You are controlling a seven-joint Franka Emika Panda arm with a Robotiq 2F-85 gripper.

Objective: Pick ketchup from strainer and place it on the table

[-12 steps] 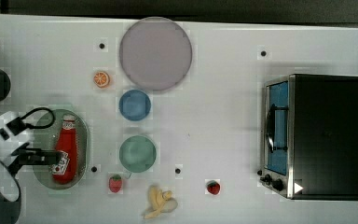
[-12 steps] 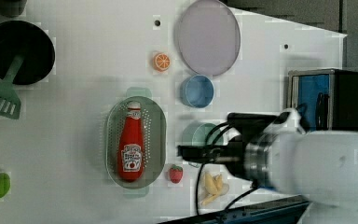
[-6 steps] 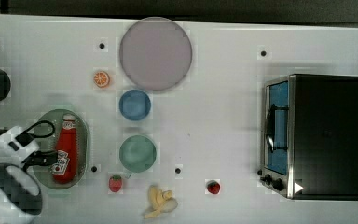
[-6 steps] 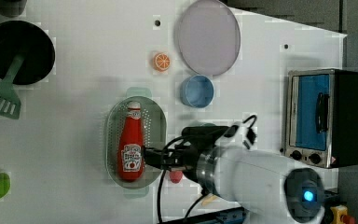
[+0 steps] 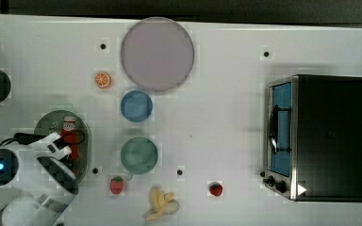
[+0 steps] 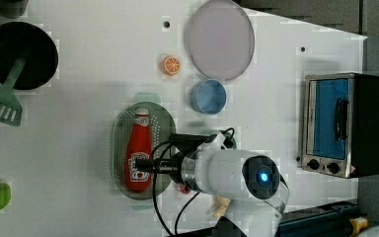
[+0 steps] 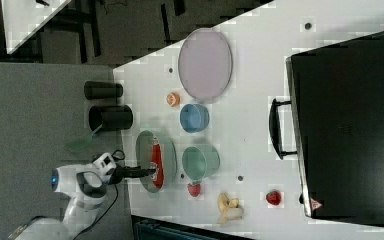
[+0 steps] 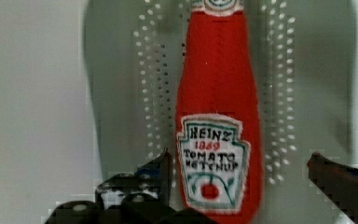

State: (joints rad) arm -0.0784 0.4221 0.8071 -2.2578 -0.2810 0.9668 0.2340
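One white worktop [image 5: 226,117] carries one toaster oven [image 5: 318,136], one lilac plate [image 5: 157,53], one pale green strainer [image 6: 140,148], two bowls and two strawberries. One ketchup [image 8: 216,135] bottle lies flat in the strainer, the gripper [image 8: 237,186] poised over its label, jaws spread wide either side. Closing off-centre could likely squirt the bottle sideways or snag the strainer rim.

White rounded arm [image 6: 217,170] with smooth glossy shells, grey-black joint band, round dark cap with glowing blue light [image 6: 262,175]. Black cables [image 6: 160,197] loop off wrist. Dark black gripper [image 8: 242,196]; jaws black, chunky, with small pale round screw heads.
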